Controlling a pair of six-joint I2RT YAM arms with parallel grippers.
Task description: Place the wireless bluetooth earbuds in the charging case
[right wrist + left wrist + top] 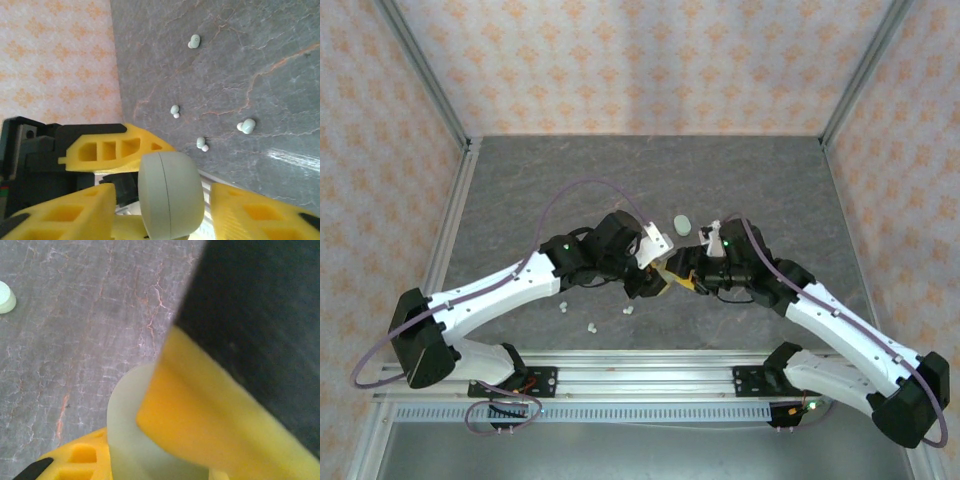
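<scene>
While your left gripper (pixel 656 277) held the case (pixel 170 195) tight and your right gripper (pixel 160 212) sat around it, grip too unclear to call, you needed to open it slowly, with the earbuds (pixel 174 110) loose on the table (pixel 260 75).

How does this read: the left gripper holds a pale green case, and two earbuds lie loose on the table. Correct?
Not two. Four earbuds lie loose on the table, as the right wrist view shows. The left gripper does hold a pale green case.
</scene>
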